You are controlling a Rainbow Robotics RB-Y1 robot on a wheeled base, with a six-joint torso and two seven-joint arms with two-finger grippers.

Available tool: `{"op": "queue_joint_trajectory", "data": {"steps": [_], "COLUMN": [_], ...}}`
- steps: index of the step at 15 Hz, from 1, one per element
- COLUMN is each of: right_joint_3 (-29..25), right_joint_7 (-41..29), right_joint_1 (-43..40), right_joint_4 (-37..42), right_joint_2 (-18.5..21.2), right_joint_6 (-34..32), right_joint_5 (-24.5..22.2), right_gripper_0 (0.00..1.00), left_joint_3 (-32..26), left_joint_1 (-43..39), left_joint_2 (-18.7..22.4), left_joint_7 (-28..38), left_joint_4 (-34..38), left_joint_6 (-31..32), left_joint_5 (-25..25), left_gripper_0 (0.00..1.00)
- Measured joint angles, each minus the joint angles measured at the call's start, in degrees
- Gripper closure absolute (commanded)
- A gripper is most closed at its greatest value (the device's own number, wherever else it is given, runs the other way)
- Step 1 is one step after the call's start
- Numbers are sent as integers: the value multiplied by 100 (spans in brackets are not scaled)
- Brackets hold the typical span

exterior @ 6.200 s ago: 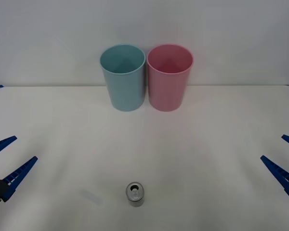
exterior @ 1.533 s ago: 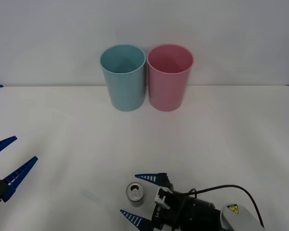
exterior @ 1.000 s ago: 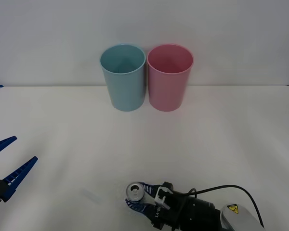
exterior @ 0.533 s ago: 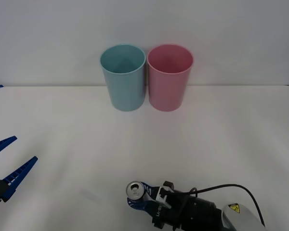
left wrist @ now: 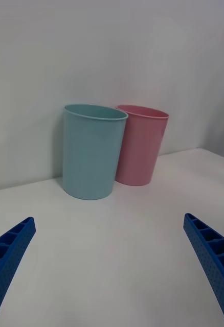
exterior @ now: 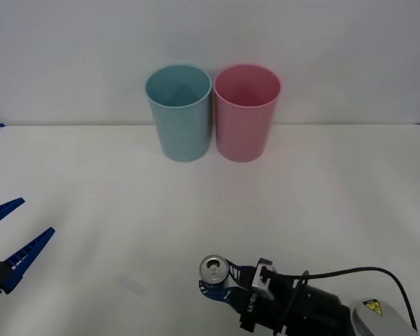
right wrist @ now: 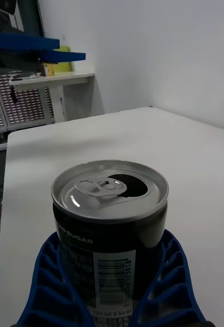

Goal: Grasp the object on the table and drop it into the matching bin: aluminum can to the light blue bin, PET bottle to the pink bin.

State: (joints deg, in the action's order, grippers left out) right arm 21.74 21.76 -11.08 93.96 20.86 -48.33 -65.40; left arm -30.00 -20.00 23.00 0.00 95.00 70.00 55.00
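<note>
We see the broad white matte desk [exterior: 322, 196]. Beyond the right end effector [exterior: 220, 283] stand the tall light blue plastic bin [exterior: 178, 112] and pink plastic bin [exterior: 246, 112], touching. Its blue fingers [right wrist: 171, 286] clamp the small silver-grey metal can [right wrist: 110, 225], upright. The left end effector [exterior: 7, 241] hovers spread wide, well apart.

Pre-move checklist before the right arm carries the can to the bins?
1. Grip: right gripper shut on the aluminum can, fingers on both sides: ok.
2. Can upright, opened top facing up: ok.
3. Can lifted off the table: ok.
4. Target: light blue bin upright, mouth open, nothing visible inside: ok.
5. Pink bin stands right beside the target; aim must be exact: ok, but tight.
6. Left gripper open at the table's left edge, away from the can-to-bin path: ok.
</note>
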Motion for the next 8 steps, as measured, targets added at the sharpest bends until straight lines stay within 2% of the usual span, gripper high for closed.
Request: {"op": "queue_joint_trajectory", "data": {"steps": [4, 8], "right_joint_3": [-75, -233], "right_joint_7": [-840, -1653], "right_joint_1": [-273, -352], "right_joint_4": [1011, 1735], "right_joint_2": [433, 668], "right_joint_6": [389, 740], "right_joint_5": [99, 115], "right_gripper_0": [100, 100], "left_joint_3": [0, 0], "left_joint_1": [0, 0], "left_joint_2": [0, 0], "left_joint_7": [0, 0], "left_joint_4": [0, 0], "left_joint_6": [0, 0], "left_joint_5": [0, 0], "left_gripper_0": [0, 0]}}
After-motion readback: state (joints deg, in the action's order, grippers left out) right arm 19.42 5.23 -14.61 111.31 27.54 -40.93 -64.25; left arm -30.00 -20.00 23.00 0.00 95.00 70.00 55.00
